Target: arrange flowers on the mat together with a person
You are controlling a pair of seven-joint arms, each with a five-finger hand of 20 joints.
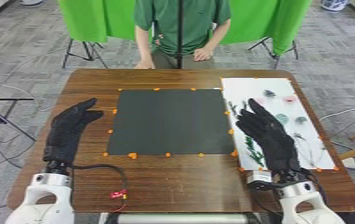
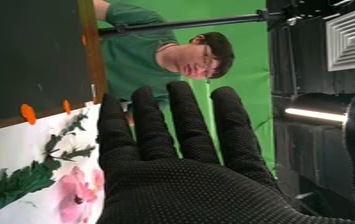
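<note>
I saw the dark grey square mat [image 1: 169, 122] on the brown wooden bench [image 1: 191, 186], the long white sheet [image 1: 244, 86] beside its right edge. A pink, flat flower [image 1: 290, 99] and a jagged green leafy stem [image 2: 18, 187] lay on that sheet. The black-gloved right hand [image 1: 267, 132] was above it, open and empty; the black-gloved left hand [image 1: 65, 131], also open and empty, was left of the mat.

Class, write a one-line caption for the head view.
The robot's left hand beside the dark mat, its right hand above a white sheet of flowers and leaves.
</note>
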